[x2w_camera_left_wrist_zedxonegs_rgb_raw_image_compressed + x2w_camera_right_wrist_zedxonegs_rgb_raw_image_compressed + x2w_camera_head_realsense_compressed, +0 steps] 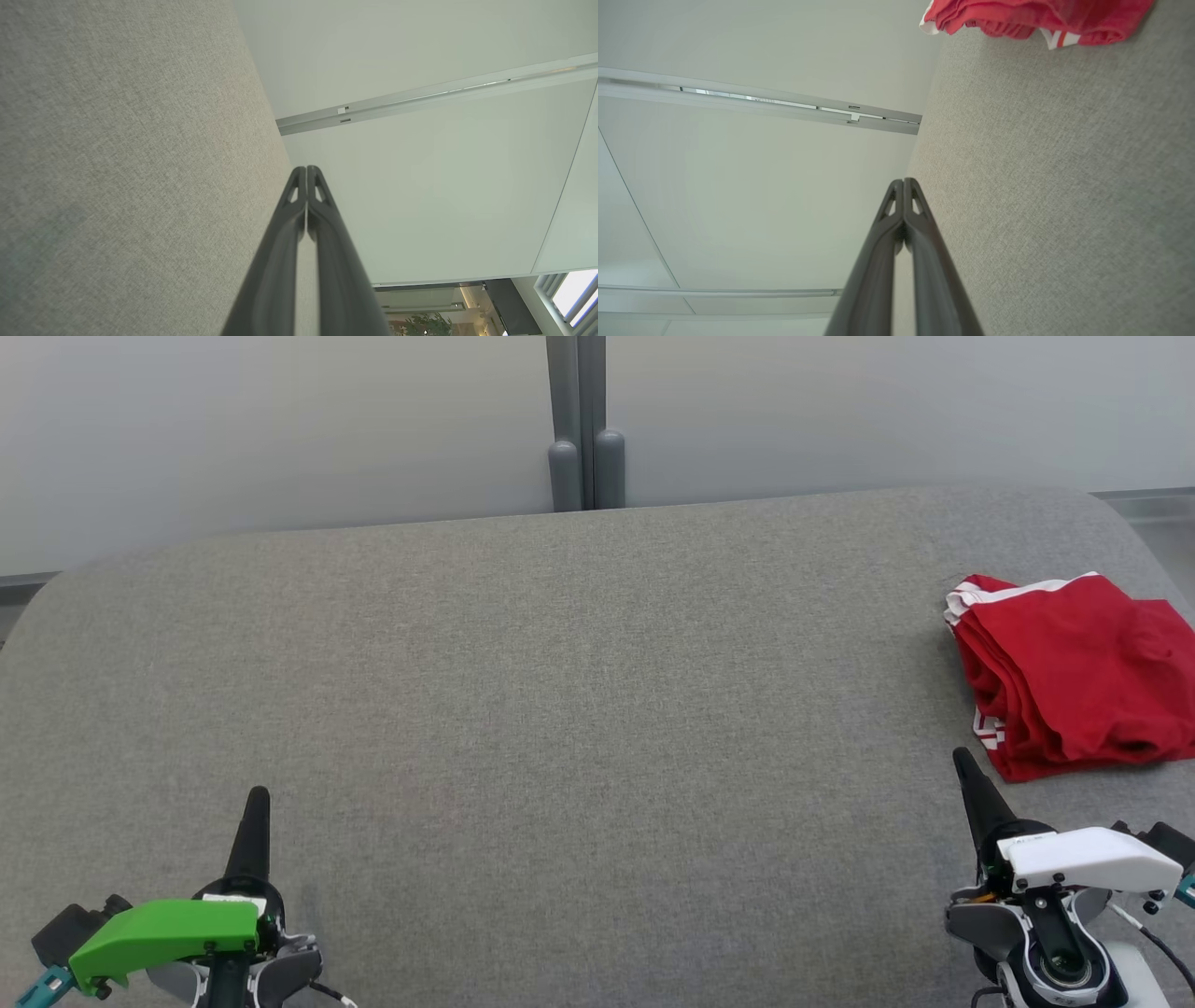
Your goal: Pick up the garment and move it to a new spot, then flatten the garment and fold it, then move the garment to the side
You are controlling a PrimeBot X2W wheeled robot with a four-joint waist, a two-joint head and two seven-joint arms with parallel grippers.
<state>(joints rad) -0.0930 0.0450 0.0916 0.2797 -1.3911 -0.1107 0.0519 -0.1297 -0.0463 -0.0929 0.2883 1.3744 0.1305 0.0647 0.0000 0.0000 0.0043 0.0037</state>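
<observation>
A broad grey fabric-covered surface [560, 709] spreads across the head view, backed by pale wall panels [280, 429] that meet at a grey post [583, 429]. The red garment [1074, 672] lies at the surface's right side as a loosely folded, rumpled stack. It has white trim along its upper left edge and a white marking at its lower left corner, and its right part runs past the frame. In the right wrist view the same garment [1031, 16] sits at the top edge, resting on the grey cloth.

The right gripper [960, 758] stands at the lower right, its tip near the garment's lower left corner but not touching it. Its own wrist view shows the two dark fingers [903, 181] pressed together with nothing between them. The left gripper [259, 793] stands at the lower left, well apart from the garment. Its jaws are likewise closed and empty in its wrist view [306, 169]. A green cover [163, 929] caps the left wrist and a white cover [1088, 859] caps the right.
</observation>
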